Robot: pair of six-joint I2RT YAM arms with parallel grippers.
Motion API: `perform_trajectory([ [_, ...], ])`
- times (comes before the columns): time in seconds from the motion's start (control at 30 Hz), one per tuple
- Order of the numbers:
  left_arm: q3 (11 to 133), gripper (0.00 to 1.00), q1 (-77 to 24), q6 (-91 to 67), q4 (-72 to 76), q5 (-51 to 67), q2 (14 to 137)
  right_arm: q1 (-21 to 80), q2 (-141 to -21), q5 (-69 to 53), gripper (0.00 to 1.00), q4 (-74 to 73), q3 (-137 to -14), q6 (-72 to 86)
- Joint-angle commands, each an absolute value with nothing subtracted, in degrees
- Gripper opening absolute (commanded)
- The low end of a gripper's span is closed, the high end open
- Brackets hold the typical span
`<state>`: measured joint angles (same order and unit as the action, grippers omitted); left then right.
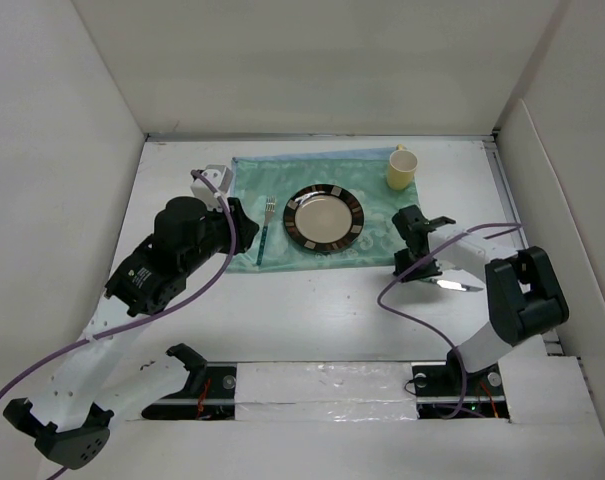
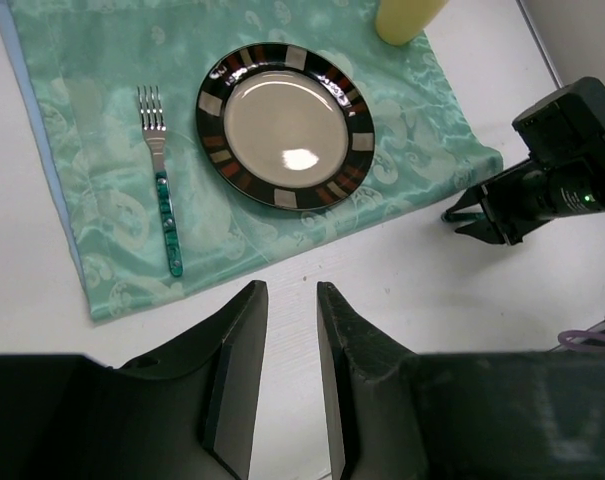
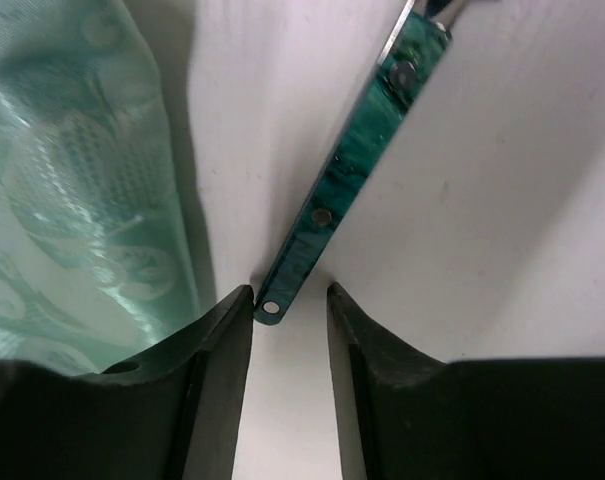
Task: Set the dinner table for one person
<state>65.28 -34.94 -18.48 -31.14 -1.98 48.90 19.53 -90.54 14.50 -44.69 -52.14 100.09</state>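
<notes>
Dinner table with mat, plate, fork

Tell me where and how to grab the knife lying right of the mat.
Take the knife by its green handle, from straight above, closing across its narrow width. It lies flat on the table, so only its thin sides offer purchase. The right gripper straddles the handle's end, open.

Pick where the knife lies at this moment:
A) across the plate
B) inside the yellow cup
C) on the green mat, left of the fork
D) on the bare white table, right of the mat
D: the knife lies flat on the bare dinner table, off the right edge of the green mat, with the right hand at the end of its handle.
</notes>
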Motion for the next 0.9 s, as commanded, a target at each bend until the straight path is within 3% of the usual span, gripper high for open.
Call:
perform_trajectory([
  [0.0,67.7,0.24,-35.2,-17.8,-30.7,-3.9,47.6,21.4,-90.7,14.5,0.39,-48.8,-52.0,103.8],
  [0.3,66.8,0.24,-35.2,-17.8,-30.9,-4.1,46.8,28.3,-92.6,13.7,0.16,-50.5,-53.6,103.1],
  [0.53,66.4,0.24,-35.2,-17.8,-30.9,-3.7,46.8,38.3,-83.2,12.6,0.06,-47.0,-46.1,106.8],
  [0.73,66.2,0.24,-35.2,-18.0,-30.5,-2.6,47.3,52.7,-80.6,9.9,0.16,-46.1,-44.7,108.3],
  [0.87,66.2,0.24,-35.2,-18.0,-30.7,-2.1,47.8,56.7,-82.5,11.7,0.4,-48.8,-47.2,104.6],
])
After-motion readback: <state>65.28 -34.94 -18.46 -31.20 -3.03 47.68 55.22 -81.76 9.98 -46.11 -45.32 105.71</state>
